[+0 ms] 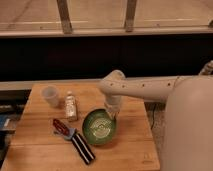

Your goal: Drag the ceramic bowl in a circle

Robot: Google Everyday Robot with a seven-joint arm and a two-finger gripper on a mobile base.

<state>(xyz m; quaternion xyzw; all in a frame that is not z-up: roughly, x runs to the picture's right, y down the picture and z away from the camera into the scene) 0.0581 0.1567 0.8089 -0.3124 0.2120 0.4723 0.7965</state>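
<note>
Camera view: ceramic bowl point(100, 127) sitting tilted at front centre of table point(131, 150), near striped pouch point(82, 147). Gripper point(112, 113) pressed down at bowl's upper right rim, likely for dragging leverage; grip state impossible to tell.

Dim warm light, bowl point(99, 129) glare; jaws at rim

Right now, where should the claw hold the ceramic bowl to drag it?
Probably the rim. The ceramic bowl is wide, shallow and upright, so only its thin edge fits between fingers. The claw is already at the back-right rim, coming from above, so pinch there, one finger inside and one outside. The small cup, bottle and packets sit left.
</note>
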